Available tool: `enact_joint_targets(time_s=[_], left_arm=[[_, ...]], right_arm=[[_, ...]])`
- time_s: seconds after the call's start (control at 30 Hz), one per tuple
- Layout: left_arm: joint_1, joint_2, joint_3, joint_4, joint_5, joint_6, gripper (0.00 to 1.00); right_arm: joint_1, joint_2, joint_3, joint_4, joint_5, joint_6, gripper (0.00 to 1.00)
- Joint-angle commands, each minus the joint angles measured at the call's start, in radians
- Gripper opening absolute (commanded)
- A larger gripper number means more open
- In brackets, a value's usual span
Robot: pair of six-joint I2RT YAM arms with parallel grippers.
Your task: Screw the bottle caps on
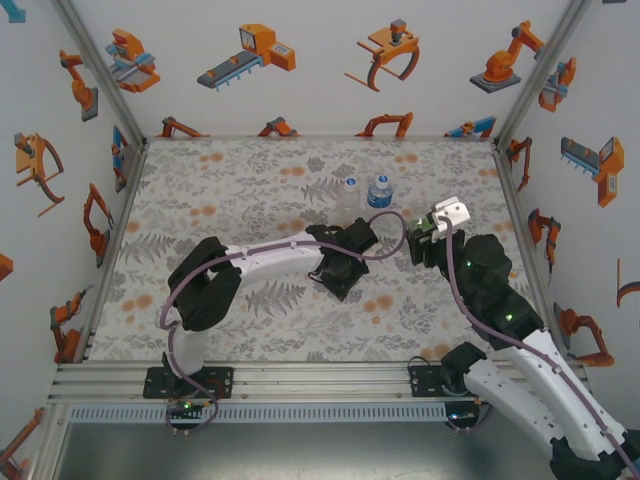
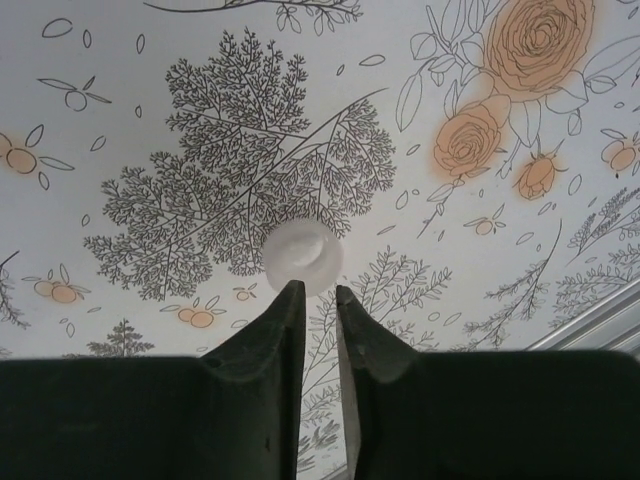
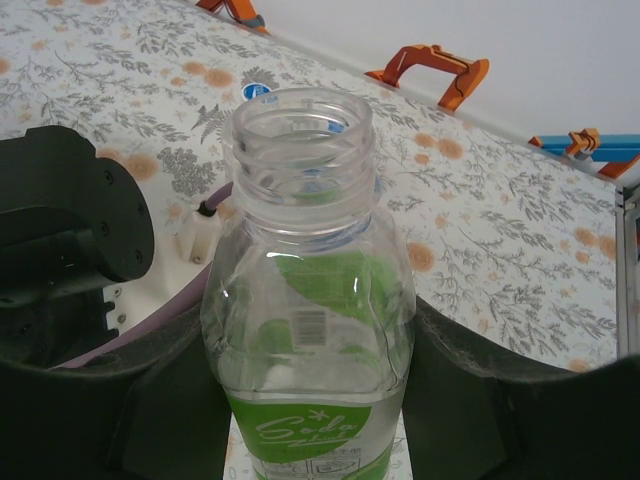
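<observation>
While right pincer clamps one green bottle, left pincer opening at one cap; two bottles beyond.

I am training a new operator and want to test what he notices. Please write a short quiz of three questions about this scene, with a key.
1. True or false: the green-labelled bottle held by the right end effector has its cap on.
2. Where is the white cap relative to the left end effector?
A. clamped between its fingers
B. lying on the table just beyond its fingertips
C. screwed onto a bottle
3. In the top view, how many bottles stand free at the far side of the table?

Key: 1 false, the neck is open; 2 B; 3 two.
</observation>
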Motion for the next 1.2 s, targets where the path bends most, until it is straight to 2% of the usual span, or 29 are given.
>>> enact_joint_targets(time_s=[0.0,0.23,0.33,0.53,0.73,0.9,1.07,1.17], left_arm=[[0.0,0.013,-0.024,0.032,0.03,-0.018,0.3],[0.02,-0.053,-0.062,0.051,0.009,-0.003,0.34],[0.04,-0.146,-0.106,0.084,-0.005,0.007,0.41],[0.089,-0.421,-0.246,0.23,0.017,0.066,0.55],[0.153,-0.726,-0.432,0.477,0.168,0.106,0.73],[0.185,-0.964,-0.576,0.665,0.28,0.133,0.98],[0.198,-1.079,-0.657,0.845,0.438,0.103,0.97],[0.198,-1.105,-0.697,0.969,0.458,0.051,0.97]], right_arm=[[0.0,-0.007,0.026,-0.003,-0.003,0.033,0.12],[0.001,0.007,0.063,-0.026,-0.057,0.059,0.12],[-0.001,0.026,0.081,-0.033,-0.111,0.074,0.12],[0.001,0.067,0.097,0.032,-0.304,0.12,0.11],[0.001,0.142,0.118,0.161,-0.548,0.203,0.09],[0.002,0.181,0.103,0.364,-0.702,0.345,0.07],[0.005,0.238,0.075,0.682,-0.826,0.538,0.05],[0.013,0.288,0.057,0.914,-0.868,0.68,0.04]])
